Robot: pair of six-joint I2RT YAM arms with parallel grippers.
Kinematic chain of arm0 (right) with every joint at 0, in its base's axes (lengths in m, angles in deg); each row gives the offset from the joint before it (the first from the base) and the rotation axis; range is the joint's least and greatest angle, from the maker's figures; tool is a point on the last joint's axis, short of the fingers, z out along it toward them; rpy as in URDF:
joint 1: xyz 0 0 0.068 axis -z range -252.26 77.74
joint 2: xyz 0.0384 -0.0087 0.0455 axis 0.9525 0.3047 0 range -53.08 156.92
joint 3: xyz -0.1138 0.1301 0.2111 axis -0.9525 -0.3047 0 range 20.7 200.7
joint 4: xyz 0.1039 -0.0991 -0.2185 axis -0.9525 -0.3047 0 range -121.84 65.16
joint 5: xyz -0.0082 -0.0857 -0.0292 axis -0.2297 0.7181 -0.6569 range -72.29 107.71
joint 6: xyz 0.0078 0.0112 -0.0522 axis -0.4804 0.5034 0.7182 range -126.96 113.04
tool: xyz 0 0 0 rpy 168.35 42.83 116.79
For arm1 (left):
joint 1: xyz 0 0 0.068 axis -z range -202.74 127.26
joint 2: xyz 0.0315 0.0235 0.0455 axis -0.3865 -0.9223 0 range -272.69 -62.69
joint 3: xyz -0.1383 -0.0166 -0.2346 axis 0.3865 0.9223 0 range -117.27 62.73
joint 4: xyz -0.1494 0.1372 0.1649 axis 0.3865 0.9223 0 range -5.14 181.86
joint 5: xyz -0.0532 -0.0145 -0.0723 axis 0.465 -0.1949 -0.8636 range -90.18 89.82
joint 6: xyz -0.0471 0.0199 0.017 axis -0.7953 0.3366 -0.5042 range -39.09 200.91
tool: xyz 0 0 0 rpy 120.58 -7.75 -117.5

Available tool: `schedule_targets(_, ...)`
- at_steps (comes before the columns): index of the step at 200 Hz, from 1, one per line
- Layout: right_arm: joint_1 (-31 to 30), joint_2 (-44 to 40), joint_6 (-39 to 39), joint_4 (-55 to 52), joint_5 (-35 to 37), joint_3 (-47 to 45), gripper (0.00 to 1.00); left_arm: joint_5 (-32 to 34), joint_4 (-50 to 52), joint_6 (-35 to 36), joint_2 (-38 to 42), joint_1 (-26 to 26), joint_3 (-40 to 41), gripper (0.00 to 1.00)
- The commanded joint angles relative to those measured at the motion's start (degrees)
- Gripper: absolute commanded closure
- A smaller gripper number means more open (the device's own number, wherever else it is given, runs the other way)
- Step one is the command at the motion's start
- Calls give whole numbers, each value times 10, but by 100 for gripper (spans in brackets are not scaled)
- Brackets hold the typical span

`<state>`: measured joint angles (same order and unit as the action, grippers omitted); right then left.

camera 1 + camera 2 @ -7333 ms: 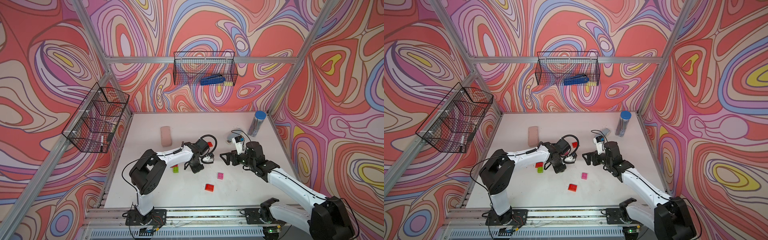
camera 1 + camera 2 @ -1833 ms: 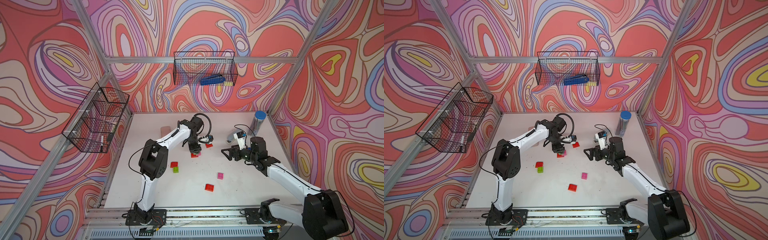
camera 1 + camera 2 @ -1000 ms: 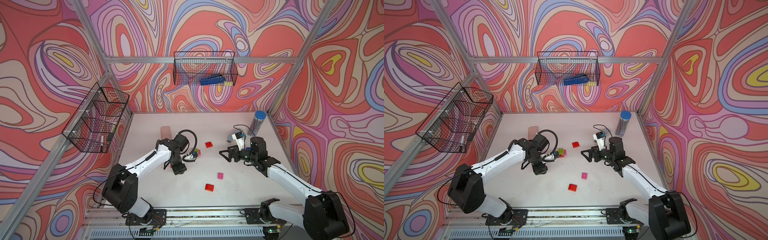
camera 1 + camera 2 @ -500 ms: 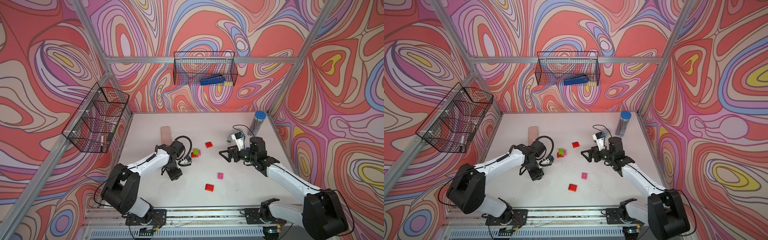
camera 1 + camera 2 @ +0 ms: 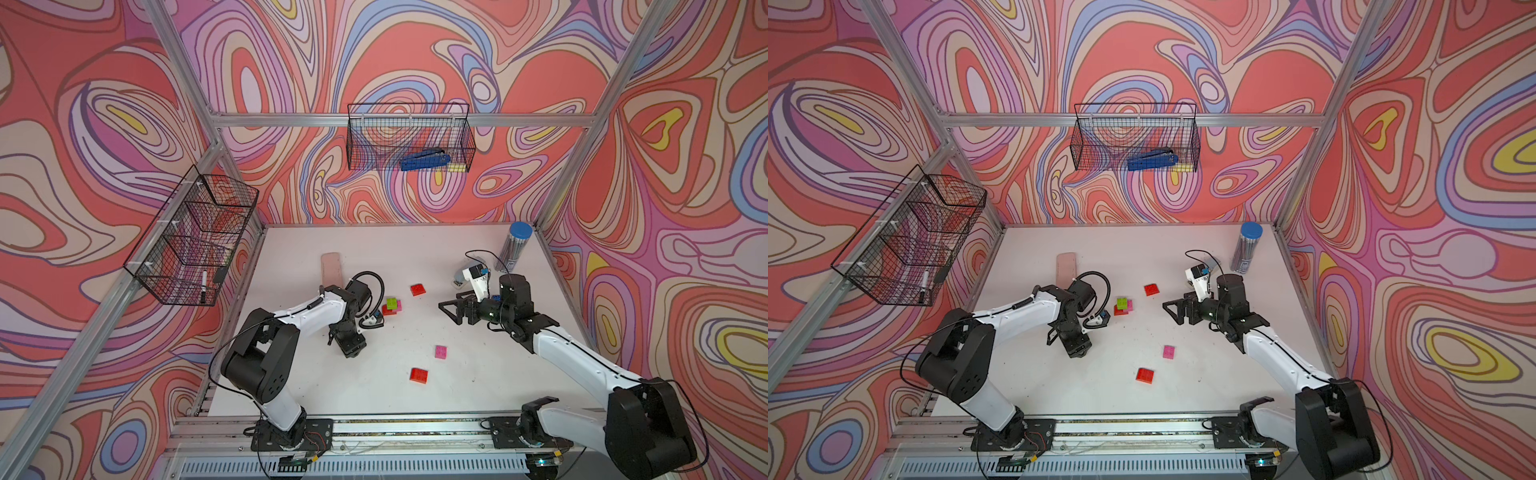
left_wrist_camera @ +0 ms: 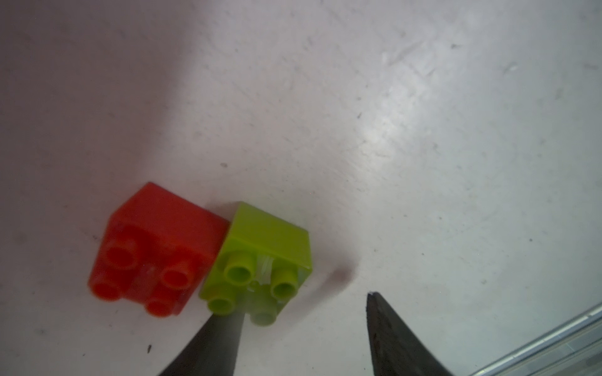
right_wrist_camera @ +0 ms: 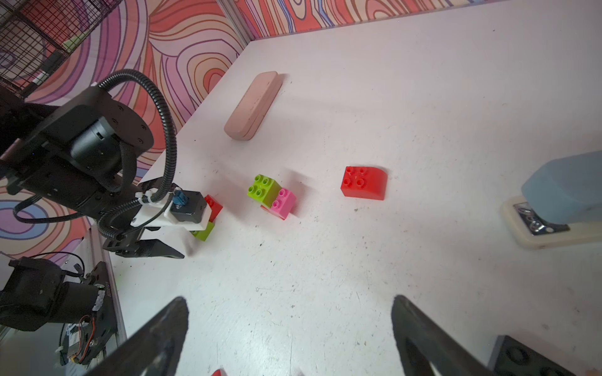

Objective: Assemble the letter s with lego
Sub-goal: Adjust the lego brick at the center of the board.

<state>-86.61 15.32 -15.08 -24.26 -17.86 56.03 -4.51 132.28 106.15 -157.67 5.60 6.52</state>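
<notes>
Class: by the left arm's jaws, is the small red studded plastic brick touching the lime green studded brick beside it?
Touching. The left wrist view shows the small red studded brick flush against the lime green studded brick, no gap.

Layout on the table
In a top view, stacked bricks sit mid-frame; the case lies upper left of them, the tube stands upper right.
</notes>
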Motion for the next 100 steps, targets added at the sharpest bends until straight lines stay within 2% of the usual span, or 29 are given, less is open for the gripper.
schedule_targets(1,-3,0,10,13,8,-11,2,12,-4,4,-10,-9,-12,37)
schedule_targets(50,-3,-2,13,16,12,-17,2,34,-5,9,-19,-13,-28,36)
schedule_targets(100,-3,-9,13,19,14,-21,2,9,-8,24,-23,-13,-49,36)
